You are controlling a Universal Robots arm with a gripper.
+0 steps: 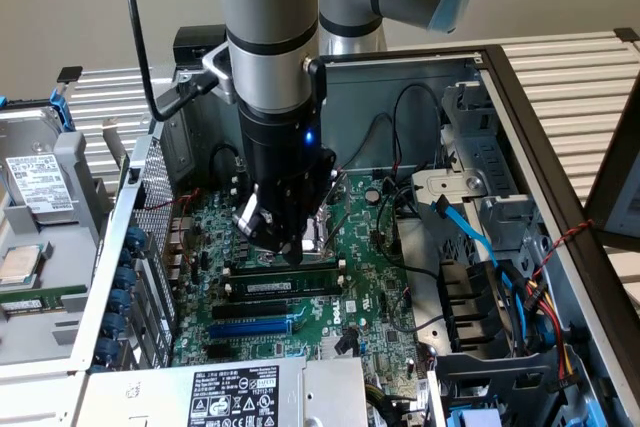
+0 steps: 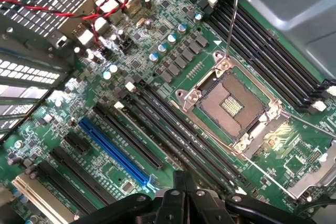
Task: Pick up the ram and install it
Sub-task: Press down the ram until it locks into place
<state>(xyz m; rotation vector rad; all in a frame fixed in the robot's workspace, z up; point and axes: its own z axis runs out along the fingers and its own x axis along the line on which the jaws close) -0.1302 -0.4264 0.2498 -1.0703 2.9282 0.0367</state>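
On the exterior view's left, you see a grey hard drive (image 1: 35,187) with a white label, lying outside the open computer case (image 1: 520,97). Next comes the case wall with a row of blue clips (image 1: 135,287). Inside the case lies the green motherboard (image 1: 370,307). Your robot arm (image 1: 270,37) reaches straight down over the middle of the board. Your gripper (image 1: 291,253) is squeezed shut, and you can see nothing held between its fingers. Its tip sits low, just above the long black slots. The ram (image 1: 285,286) is right below that tip. It is a thin green stick with a small white label, and it sits along one of the black slots. You cannot tell if the tip touches it. Just past the ram, nearer the camera, is the long blue slot (image 1: 255,327). In the wrist view, the closed gripper (image 2: 181,187) hangs over the row of black slots, with the blue slot (image 2: 113,150) to one side and the square metal chip socket (image 2: 231,103) to the other. On the exterior view's right, a bright blue cable (image 1: 470,237) runs down past a grey metal bracket (image 1: 450,192), and a red and black twisted wire (image 1: 560,247) crosses the case edge.
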